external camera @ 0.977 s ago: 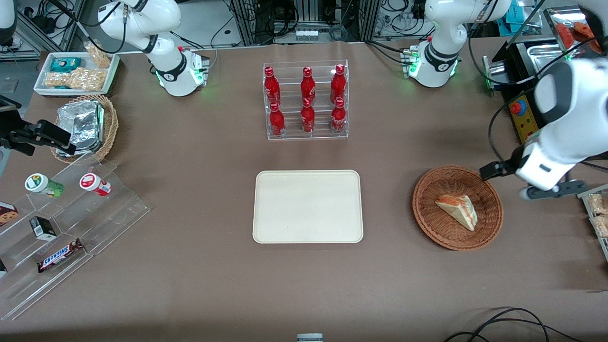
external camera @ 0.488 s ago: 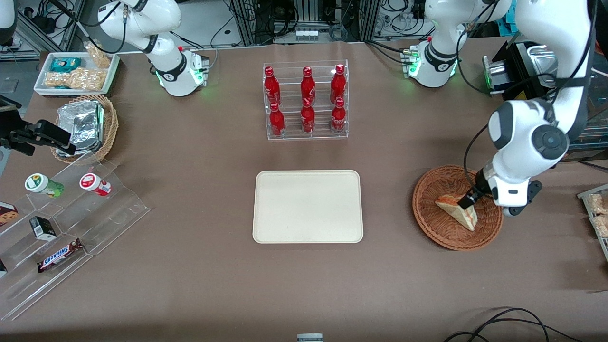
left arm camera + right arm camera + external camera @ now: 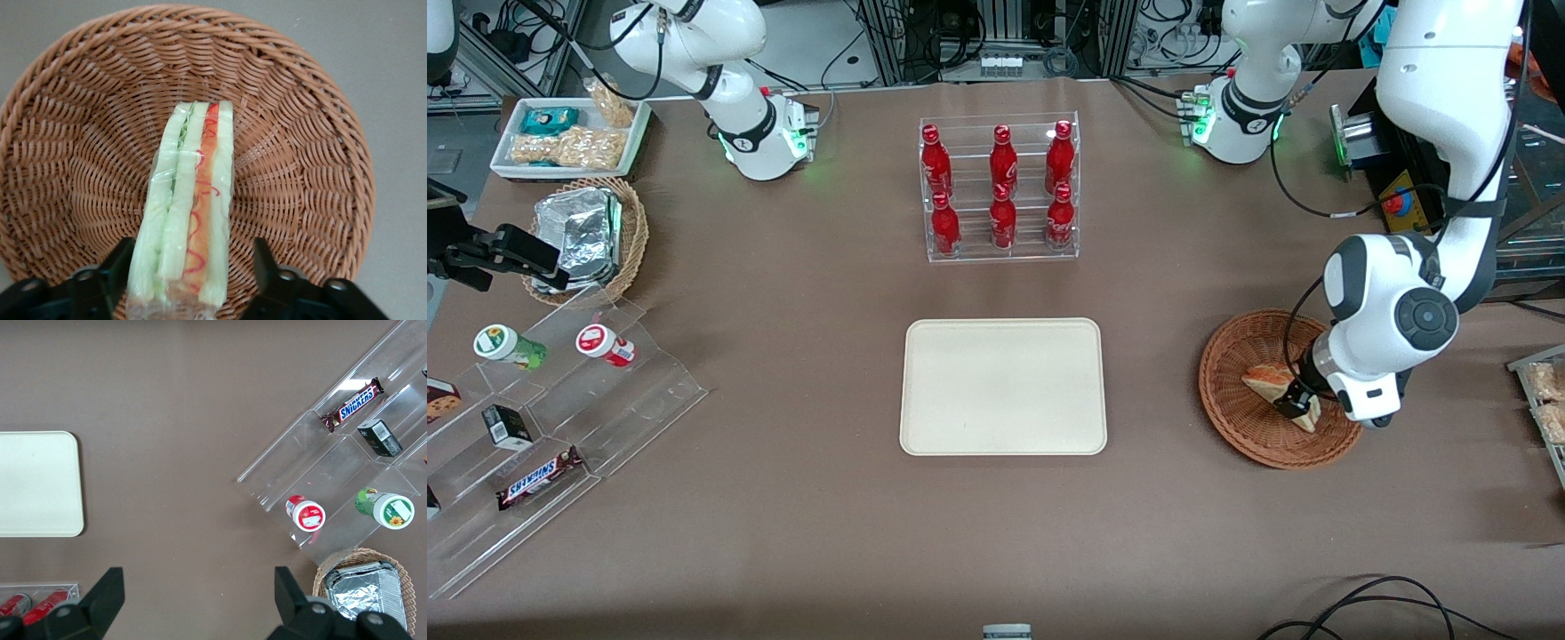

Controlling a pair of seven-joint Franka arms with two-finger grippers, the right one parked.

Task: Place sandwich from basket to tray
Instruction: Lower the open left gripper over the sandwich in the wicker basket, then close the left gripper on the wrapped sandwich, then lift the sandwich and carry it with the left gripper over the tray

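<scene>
The sandwich [image 3: 1265, 377], a clear-wrapped wedge of pale bread with green and orange-red layers, lies in the round reddish-brown wicker basket [image 3: 1240, 428] toward the working arm's end of the table. My left gripper [image 3: 1296, 407] is down inside the basket, open, straddling the sandwich's wide end. In the left wrist view the sandwich [image 3: 193, 193] stands on edge between the two black fingers [image 3: 125, 265]; one is close against the wrap and the other stands a little off it. The wicker basket [image 3: 67, 133] fills that view. The cream tray [image 3: 1003, 387] lies flat at mid-table, bare.
A clear rack of red bottles [image 3: 1000, 187] stands farther from the front camera than the tray. Toward the parked arm's end are a stepped acrylic stand with snacks [image 3: 543, 418], a tan basket of foil packets [image 3: 587, 236] and a white snack tray [image 3: 569, 133].
The left arm came down over the basket. Its gripper has dropped from beside the sandwich to straddling it.
</scene>
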